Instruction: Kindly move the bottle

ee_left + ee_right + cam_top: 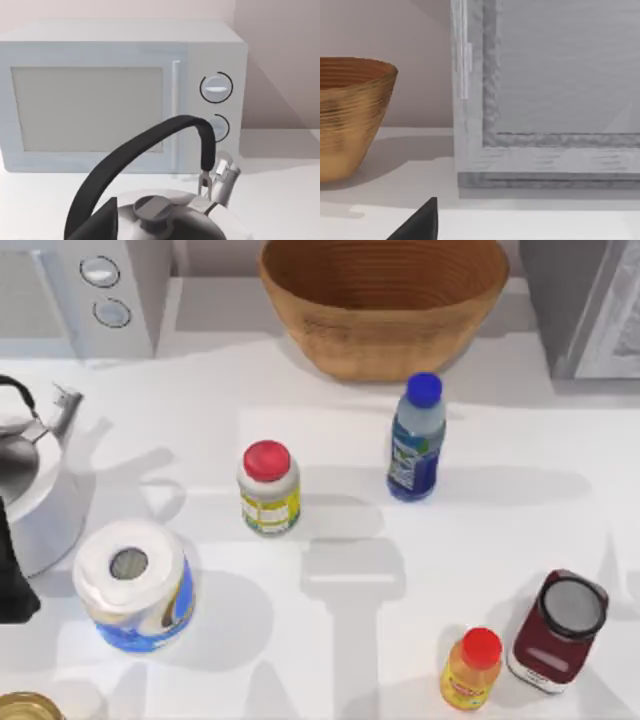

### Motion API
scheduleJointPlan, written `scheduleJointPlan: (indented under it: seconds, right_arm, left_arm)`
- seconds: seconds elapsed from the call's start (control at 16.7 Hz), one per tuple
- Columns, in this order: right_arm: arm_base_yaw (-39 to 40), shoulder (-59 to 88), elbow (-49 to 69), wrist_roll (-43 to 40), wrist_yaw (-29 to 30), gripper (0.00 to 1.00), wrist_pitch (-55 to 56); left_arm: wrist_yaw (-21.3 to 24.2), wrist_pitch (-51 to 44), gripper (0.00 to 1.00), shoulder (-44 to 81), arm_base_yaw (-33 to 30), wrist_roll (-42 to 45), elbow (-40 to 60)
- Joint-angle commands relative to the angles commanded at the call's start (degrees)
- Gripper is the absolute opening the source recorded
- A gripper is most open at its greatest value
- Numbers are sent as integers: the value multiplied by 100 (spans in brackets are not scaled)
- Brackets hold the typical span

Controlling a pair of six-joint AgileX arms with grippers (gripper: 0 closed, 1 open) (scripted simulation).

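The top view's edges cut off the kettle [25, 475] at the left, the microwave [85, 295] at the upper left, a grey appliance [590, 305] at the upper right, a gold-rimmed container [25, 707] at the lower left corner and the basket's [385, 305] far rim.

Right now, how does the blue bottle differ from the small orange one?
The blue bottle is taller and slimmer than the orange bottle, which is short and squat. The blue bottle has a blue cap and a blue-green label; the orange bottle has a red cap and a yellow-and-red label. The blue bottle stands near the basket at the back; the orange bottle stands at the front, beside a dark red jar. Both are upright and capped.
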Motion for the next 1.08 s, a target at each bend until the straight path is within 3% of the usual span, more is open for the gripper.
scheduleJointPlan:
  seconds: [0.24, 0.48, 1.08]
  right_arm:
    - [46, 176, 34, -23, -70, 100, 140]
    - [246, 1262, 241, -134, -408, 100, 946]
    - [950, 6940, 1389, -414, -1682, 100, 4562]
  left_arm:
    - [0, 0, 100, 0, 0, 0, 0]
    - [0, 0, 100, 0, 0, 0, 0]
    - [0, 0, 100, 0, 0, 0, 0]
